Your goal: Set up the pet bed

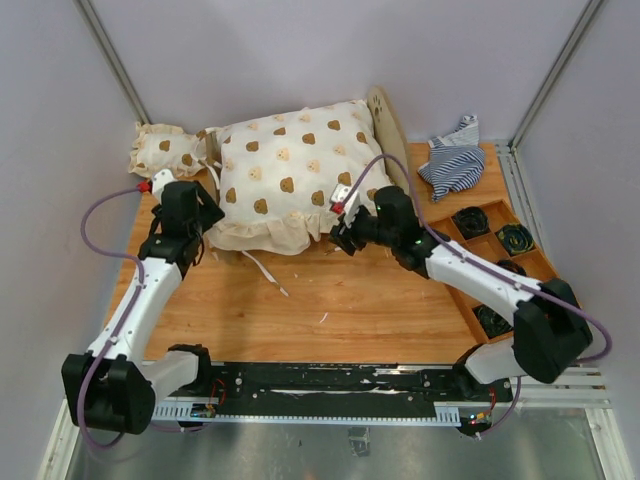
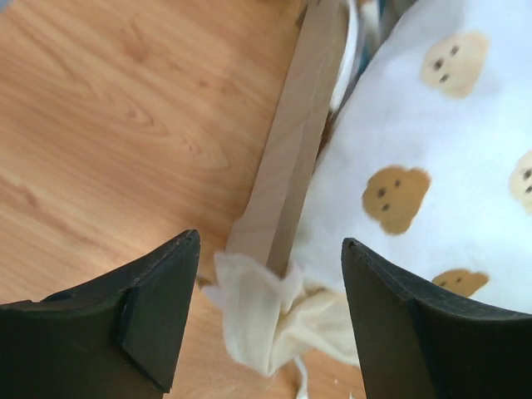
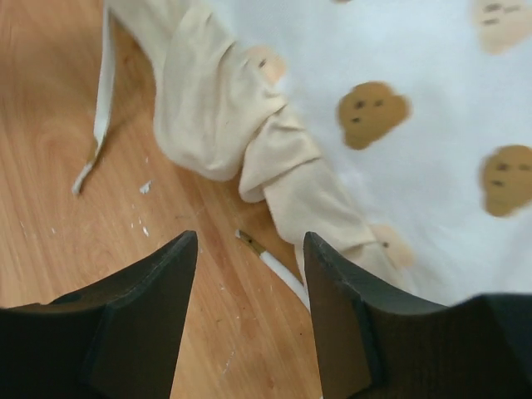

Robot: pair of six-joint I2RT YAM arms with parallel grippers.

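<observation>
The pet bed lies mostly hidden under a large cream bear-print cushion. Only its rounded wooden end board and part of one rail show in the top view. One light-wood rail shows in the left wrist view. My left gripper stands open at the cushion's near-left corner. Its fingers straddle the cushion's cream frill and the rail end without touching them. My right gripper is open at the cushion's near-right edge. It hovers over the table with a white tie strip lying between its fingers.
A smaller bear-print cushion sits at the far left. A compartmented wooden tray runs along the right side, with a blue-and-white striped cloth bunched at its far end. Another white tie trails onto the wooden table.
</observation>
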